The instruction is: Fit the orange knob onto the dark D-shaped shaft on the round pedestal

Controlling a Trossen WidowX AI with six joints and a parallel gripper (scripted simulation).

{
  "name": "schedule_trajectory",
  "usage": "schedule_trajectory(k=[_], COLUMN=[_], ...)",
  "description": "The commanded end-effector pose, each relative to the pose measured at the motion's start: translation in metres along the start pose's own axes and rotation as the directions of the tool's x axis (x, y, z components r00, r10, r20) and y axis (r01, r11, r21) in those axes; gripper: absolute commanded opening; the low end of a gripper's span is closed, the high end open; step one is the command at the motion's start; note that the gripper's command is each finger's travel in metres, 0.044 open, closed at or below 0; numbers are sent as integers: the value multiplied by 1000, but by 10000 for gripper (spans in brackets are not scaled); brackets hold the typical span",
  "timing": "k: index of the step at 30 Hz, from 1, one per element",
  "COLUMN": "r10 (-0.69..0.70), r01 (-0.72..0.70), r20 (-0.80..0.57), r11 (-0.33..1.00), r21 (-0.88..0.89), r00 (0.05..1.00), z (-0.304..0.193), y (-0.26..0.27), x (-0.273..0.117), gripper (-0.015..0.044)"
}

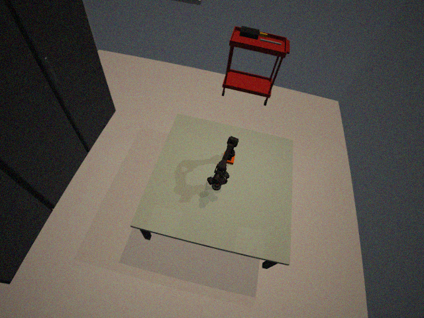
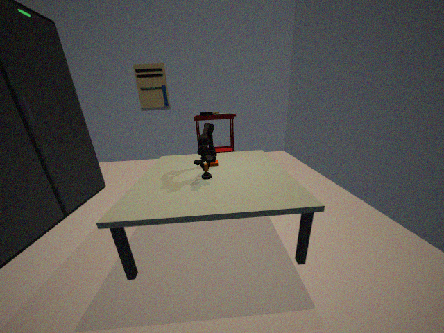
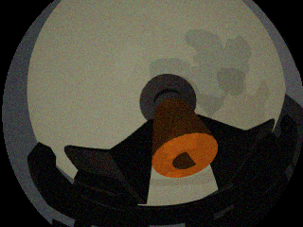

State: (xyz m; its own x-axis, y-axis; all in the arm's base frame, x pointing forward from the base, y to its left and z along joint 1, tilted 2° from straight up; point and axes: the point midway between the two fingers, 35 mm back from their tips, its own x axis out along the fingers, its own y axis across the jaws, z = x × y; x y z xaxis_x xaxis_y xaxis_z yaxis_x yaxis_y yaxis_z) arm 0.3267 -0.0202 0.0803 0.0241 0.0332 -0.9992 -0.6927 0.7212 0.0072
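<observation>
One orange knob (image 2: 205, 167) (image 3: 177, 137) sits between the fingers (image 2: 206, 165), gripped, with the round pedestal (image 2: 206, 175) (image 3: 148, 96) below them.

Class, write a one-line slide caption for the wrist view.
The gripper grips the orange knob above the round pedestal.

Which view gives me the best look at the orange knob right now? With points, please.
The wrist view: the knob (image 2: 206, 167) (image 3: 177, 137) fills its middle, gripped by the tool (image 2: 206, 166) (image 3: 174, 121), hole visible. Exterior shows only a small orange patch above the pedestal (image 2: 206, 175) (image 3: 149, 92); top doesn't clearly show it.
</observation>
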Motion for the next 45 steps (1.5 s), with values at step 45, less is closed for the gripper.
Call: schedule_trajectory(k=[45], r10=[-4], r01=[5], r20=[6], r11=[976], r21=[-216], r00=[1000], z=[0], y=[0], x=[-2], gripper=[0])
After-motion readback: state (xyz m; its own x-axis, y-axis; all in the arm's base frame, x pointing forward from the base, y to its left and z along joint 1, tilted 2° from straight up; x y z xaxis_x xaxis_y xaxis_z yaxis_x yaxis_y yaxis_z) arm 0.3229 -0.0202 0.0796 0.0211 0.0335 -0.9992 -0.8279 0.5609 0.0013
